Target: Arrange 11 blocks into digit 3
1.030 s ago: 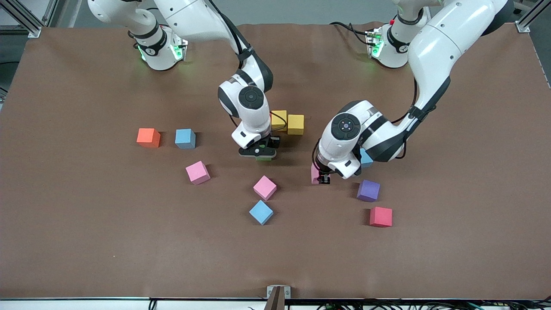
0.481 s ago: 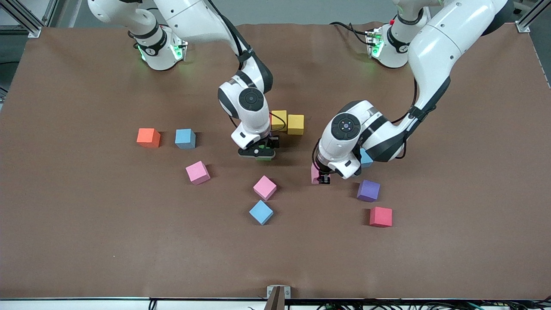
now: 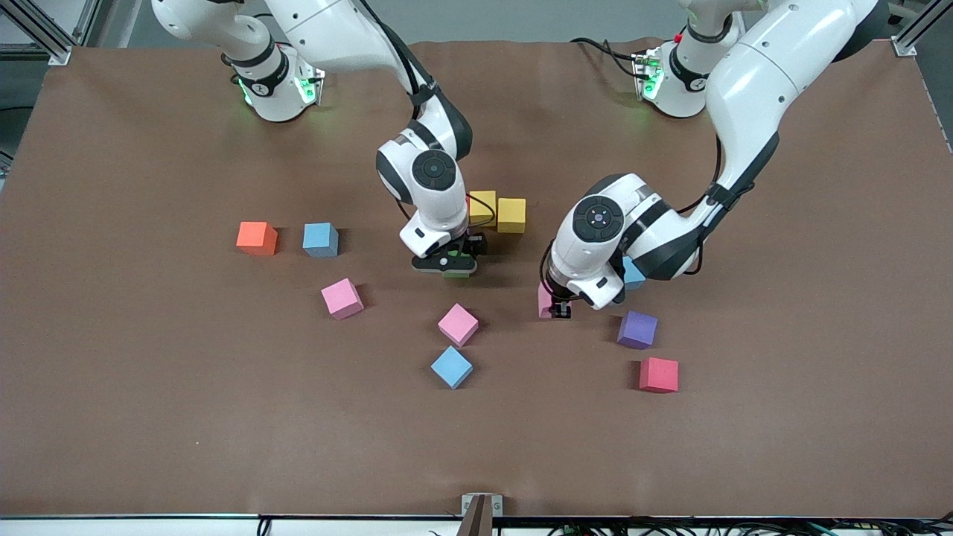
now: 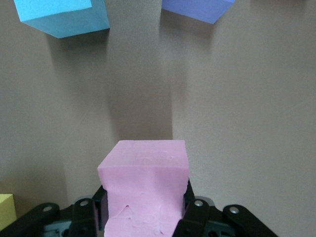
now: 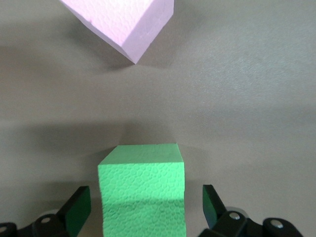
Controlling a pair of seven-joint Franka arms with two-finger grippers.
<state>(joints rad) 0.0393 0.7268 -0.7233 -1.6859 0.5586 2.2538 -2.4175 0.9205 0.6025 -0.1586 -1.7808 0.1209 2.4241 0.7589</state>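
Here the brown table point(image 3: 149, 417) is carrying a scatter of loose cubes, with both arms working near its middle, well in from every edge. The right tool point(image 3: 447, 262) is sitting low at the table's centre with its fingers spread wide, gaps showing on both sides of the green block point(image 5: 142, 190), which is resting on the table just nearer the front camera than the two yellow blocks point(image 3: 497, 212); those two are touching side by side. That looks like a placing step just being finished, so the next move for this arm is, I judge, a straight lift clear without nudging the green block.

The left tool point(image 3: 560, 309) is pinching a pink block point(image 4: 144, 190) toward the left arm's end of the table; the block is held up clear of the surface. Carrying it to the figure calls for setting it flush against a neighbour.

The digit 3 is partly built: the yellow pair, the green block, a red block and a purple block are sitting at the build spot.

Counting in the front view: three pink, three blue (one half hidden under the left arm), two yellow, one green, two purple blocks point(image 3: 637, 329), two red blocks (one of each mostly hidden by the right arm) and one orange cube point(image 3: 257, 237). Any others are hidden.
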